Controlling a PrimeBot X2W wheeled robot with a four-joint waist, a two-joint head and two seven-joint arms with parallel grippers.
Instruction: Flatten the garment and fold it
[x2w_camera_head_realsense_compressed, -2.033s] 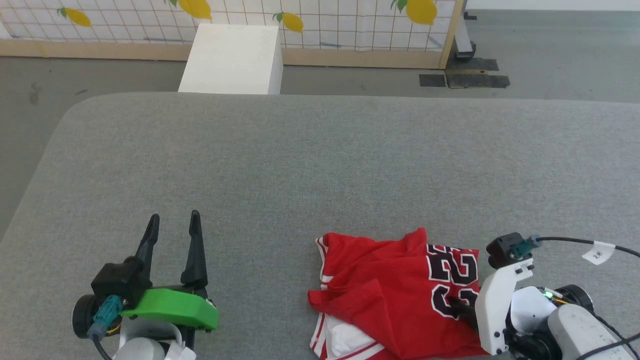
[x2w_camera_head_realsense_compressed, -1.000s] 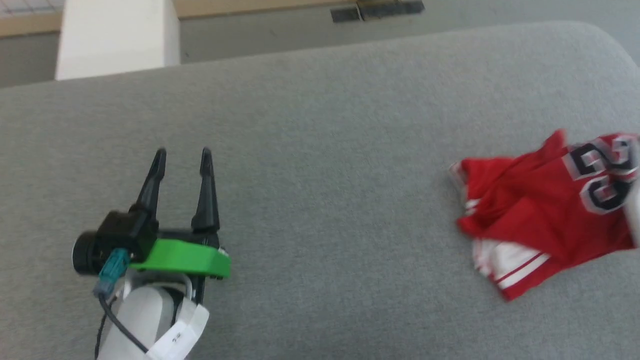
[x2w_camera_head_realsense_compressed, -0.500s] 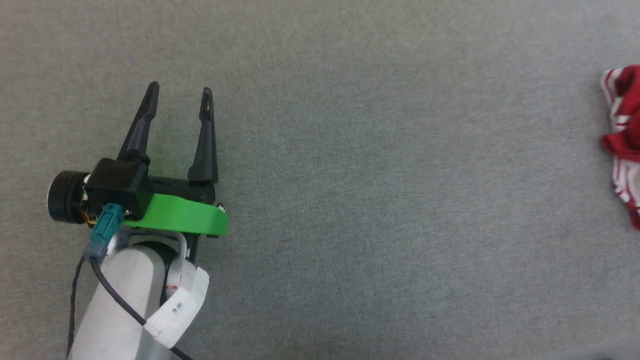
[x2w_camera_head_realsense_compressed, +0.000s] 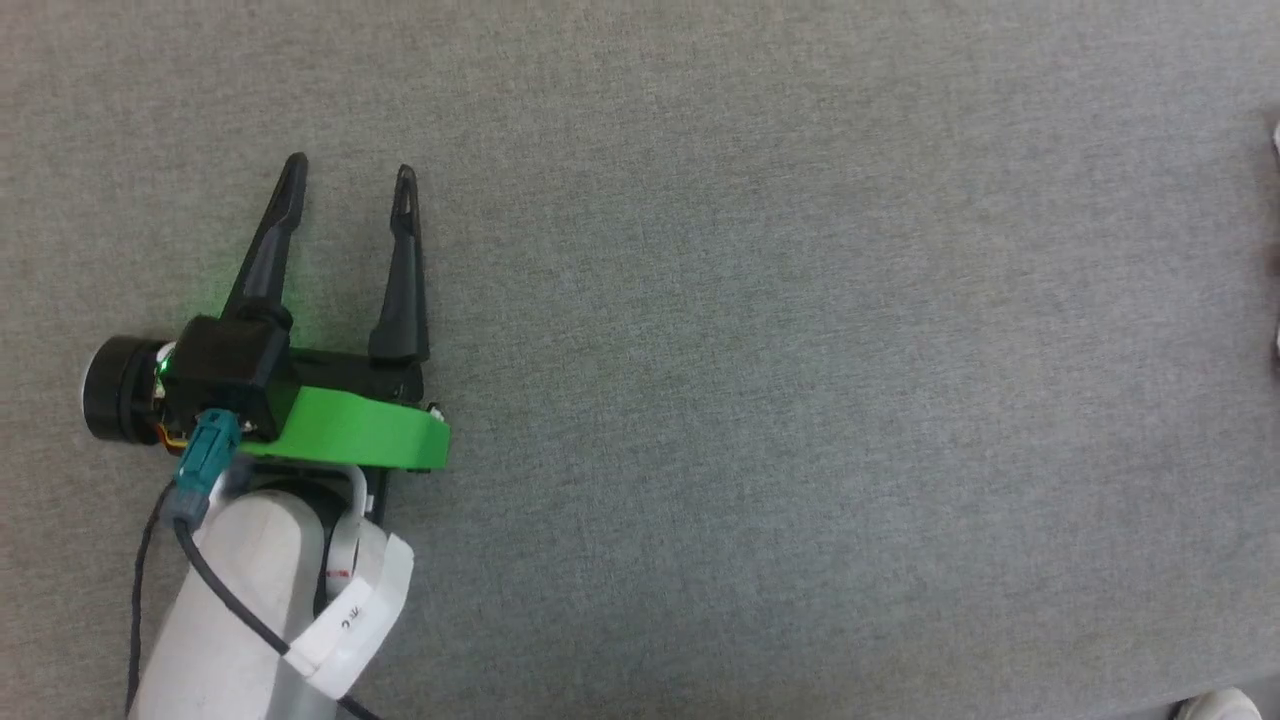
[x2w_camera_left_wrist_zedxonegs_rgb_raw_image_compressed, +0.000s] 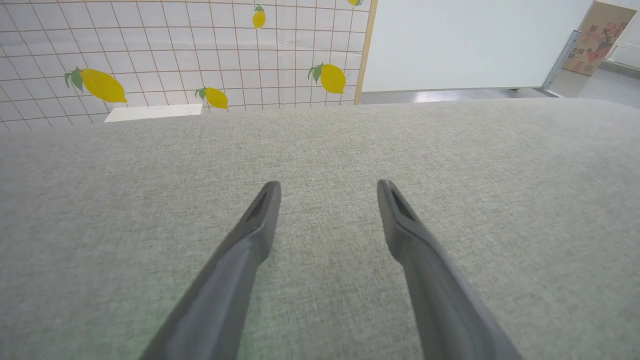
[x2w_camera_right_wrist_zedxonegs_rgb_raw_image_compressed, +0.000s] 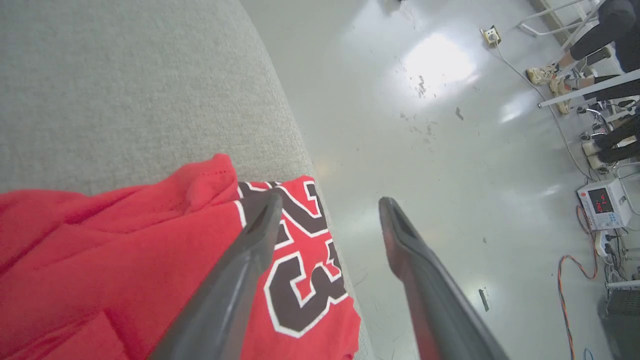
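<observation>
Right end effector (x2w_camera_right_wrist_zedxonegs_rgb_raw_image_compressed: 327, 205) spread empty over the crumpled garment (x2w_camera_right_wrist_zedxonegs_rgb_raw_image_compressed: 125, 260) at eight o'clock, raised clear of it; left end effector (x2w_camera_head_realsense_compressed: 350, 166) spread, idle.

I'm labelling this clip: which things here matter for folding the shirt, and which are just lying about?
For the job: jersey; right gripper; left gripper; grey table.
Lying about: lemon screen; cardboard box; monitor.
</observation>
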